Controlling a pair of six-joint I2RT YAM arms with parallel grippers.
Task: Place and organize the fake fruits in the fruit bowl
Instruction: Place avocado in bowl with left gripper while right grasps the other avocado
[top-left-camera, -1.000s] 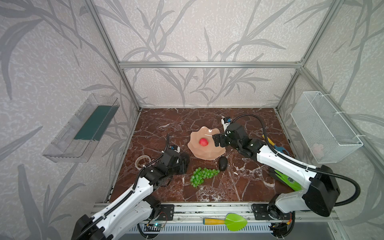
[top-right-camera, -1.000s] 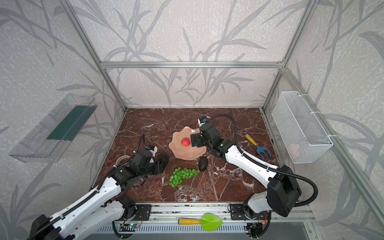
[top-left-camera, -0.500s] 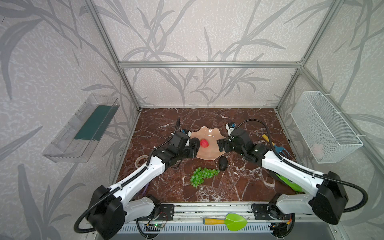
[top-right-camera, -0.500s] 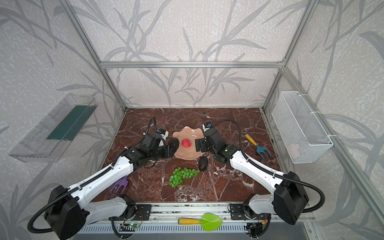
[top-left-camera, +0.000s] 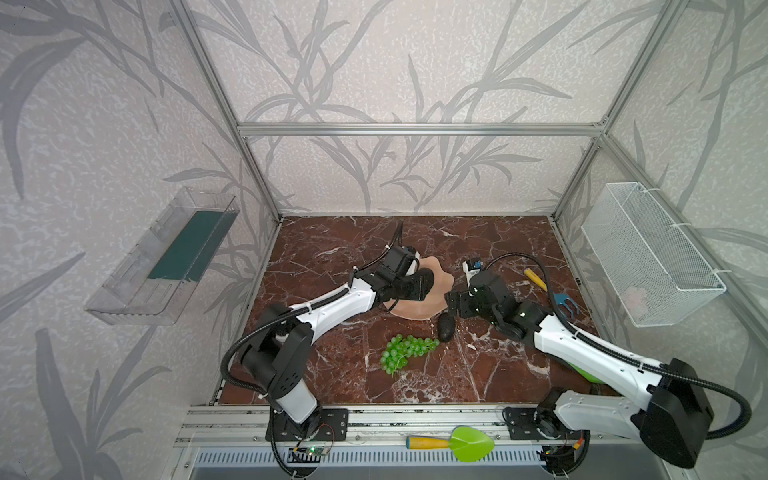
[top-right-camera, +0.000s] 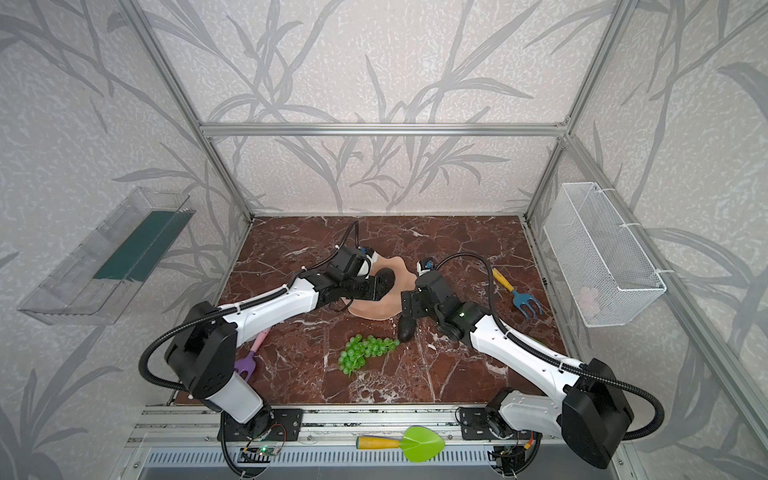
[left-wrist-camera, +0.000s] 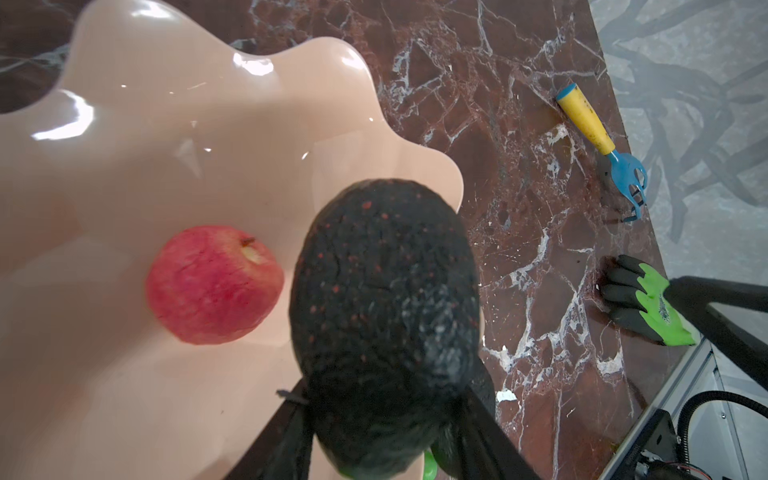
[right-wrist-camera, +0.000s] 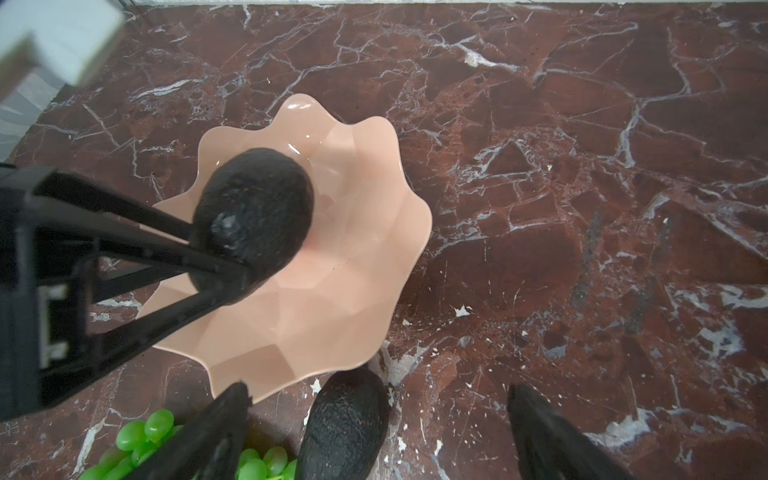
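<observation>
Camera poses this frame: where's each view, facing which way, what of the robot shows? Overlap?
Top views: high in front, angled down toward the back wall, whole table; left arm, right arm in full.
Left wrist: on left arm, looking past the left pincer, shut on an avocado over the fruit bowl with red fruit; own fingers show.
Right wrist: on right arm, looking past the open right pincer at a second avocado and grapes; own fingers show.
Shared: both wrists see fruit bowl, held avocado.

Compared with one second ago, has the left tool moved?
Yes. In both top views the left tool has gone from left of the grapes toward the back wall, and is now above the fruit bowl, shut on an avocado.
</observation>
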